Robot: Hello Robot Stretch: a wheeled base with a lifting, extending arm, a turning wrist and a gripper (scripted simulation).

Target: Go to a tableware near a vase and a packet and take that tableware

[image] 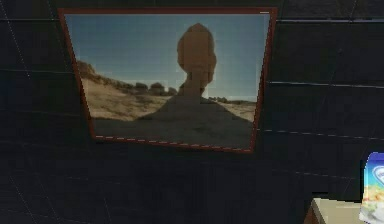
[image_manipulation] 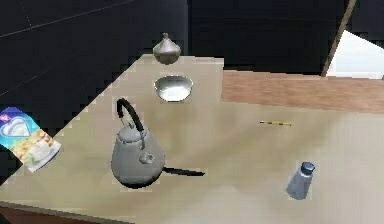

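Shaker (image_manipulation: 302, 180) and kettle (image_manipulation: 135, 152) low in frame on the counter (image_manipulation: 240, 130), bowl (image_manipulation: 173, 88) upper centre by vase (image_manipulation: 166, 46), packet (image_manipulation: 28, 138) left: looks arrived, grab not yet done, can't tell gripper state.

I log the tabletop (image_manipulation: 240, 140) as barest through the middle and right of the arm side view, where just a thin yellow stick (image_manipulation: 273, 123) and a black utensil lie flat. A kettle (image_manipulation: 135, 152) with a tall handle blocks the lower left, and a packet (image_manipulation: 28, 138) sits at the left edge. A bowl (image_manipulation: 173, 88) and, behind it, a vase (image_manipulation: 166, 47) occupy the upper left. A shaker (image_manipulation: 301, 180) stands lower right. In the forward view, a dark wall (image: 320, 100) with a framed picture (image: 165, 75) bars the way.
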